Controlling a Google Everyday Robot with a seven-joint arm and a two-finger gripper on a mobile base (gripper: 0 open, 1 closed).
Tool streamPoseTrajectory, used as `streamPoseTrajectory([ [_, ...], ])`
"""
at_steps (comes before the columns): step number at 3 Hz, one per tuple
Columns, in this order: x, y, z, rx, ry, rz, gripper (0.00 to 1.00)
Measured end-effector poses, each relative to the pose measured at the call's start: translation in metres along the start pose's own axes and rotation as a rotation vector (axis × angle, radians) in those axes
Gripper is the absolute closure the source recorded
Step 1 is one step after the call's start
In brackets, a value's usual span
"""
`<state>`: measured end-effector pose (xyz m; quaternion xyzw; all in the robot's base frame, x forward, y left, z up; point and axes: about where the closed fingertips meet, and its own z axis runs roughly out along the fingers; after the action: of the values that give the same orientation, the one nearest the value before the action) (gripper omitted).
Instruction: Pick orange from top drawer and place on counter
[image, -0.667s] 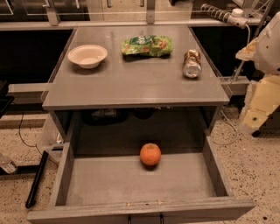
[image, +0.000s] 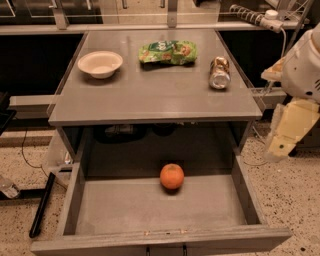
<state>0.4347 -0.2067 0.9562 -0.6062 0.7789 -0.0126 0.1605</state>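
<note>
The orange (image: 172, 176) lies on the flat bottom of the open top drawer (image: 150, 235), a little right of centre and towards the back. The grey counter (image: 155, 95) sits directly above the drawer. My arm hangs at the right edge of the view, beside the counter's right side. Its gripper (image: 278, 148) is at the upper end of the pale yellow link. It is outside the drawer, to the right of and above the orange, and touches nothing.
On the counter stand a white bowl (image: 100, 63) at the back left, a green snack bag (image: 167, 52) at the back middle and a can (image: 219, 73) lying at the right. A black bar (image: 42, 204) lies on the floor to the left.
My arm has shifted slightly down and to the left at the right edge. The orange and the things on the counter have not moved.
</note>
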Motion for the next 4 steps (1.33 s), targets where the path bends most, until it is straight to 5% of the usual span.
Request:
streamPoseTrajectory([
  [2, -0.009, 0.05, 0.077, -0.058, -0.208, -0.024, 0.0],
  [3, -0.01, 0.065, 0.12, -0.037, -0.35, -0.009, 0.0],
  [4, -0.022, 0.054, 0.153, 0.03, -0.435, 0.012, 0.0],
])
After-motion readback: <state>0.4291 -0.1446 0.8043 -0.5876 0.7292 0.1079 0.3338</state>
